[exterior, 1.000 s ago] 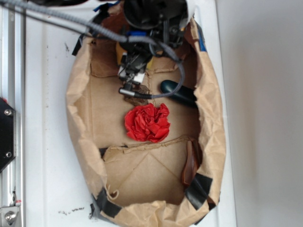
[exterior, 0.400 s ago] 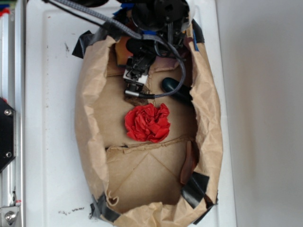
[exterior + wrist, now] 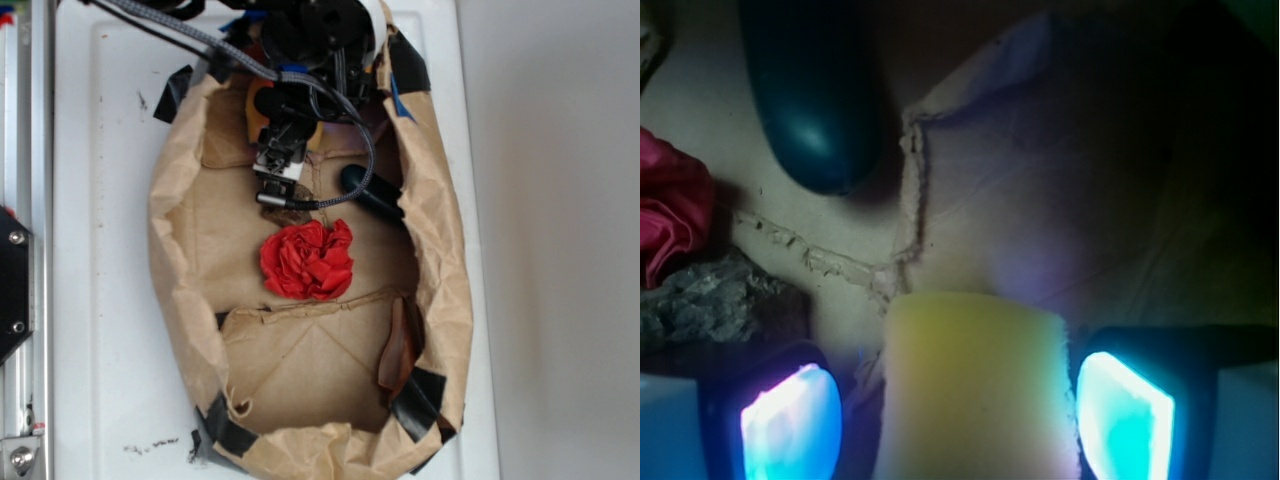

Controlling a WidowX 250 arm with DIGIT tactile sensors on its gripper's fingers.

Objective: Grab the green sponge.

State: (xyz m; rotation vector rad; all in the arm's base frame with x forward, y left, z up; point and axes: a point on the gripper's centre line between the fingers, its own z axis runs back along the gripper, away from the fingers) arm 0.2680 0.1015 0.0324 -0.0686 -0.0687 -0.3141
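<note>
The green sponge (image 3: 975, 390) is a yellow foam block and fills the bottom middle of the wrist view. It lies between my gripper's (image 3: 958, 420) two lit pads (image 3: 790, 425), with a dark gap on the left side and a thin one on the right. The gripper is open around it. In the exterior view the gripper (image 3: 288, 118) hangs over the far end of a brown paper bag (image 3: 170, 260). Only yellow-orange bits of the sponge (image 3: 258, 108) show past the arm.
A dark green cucumber-shaped oblong (image 3: 372, 192) (image 3: 810, 100) lies right of the gripper. A crumpled red cloth (image 3: 307, 260) (image 3: 670, 210) sits mid-bag, a grey-brown lump (image 3: 710, 300) beside it. A brown strip (image 3: 400, 350) leans on the bag's right wall. The bag's walls stand high all round.
The arm has shifted slightly to the left. The bag's walls have flexed and the red cloth has slid a little left.
</note>
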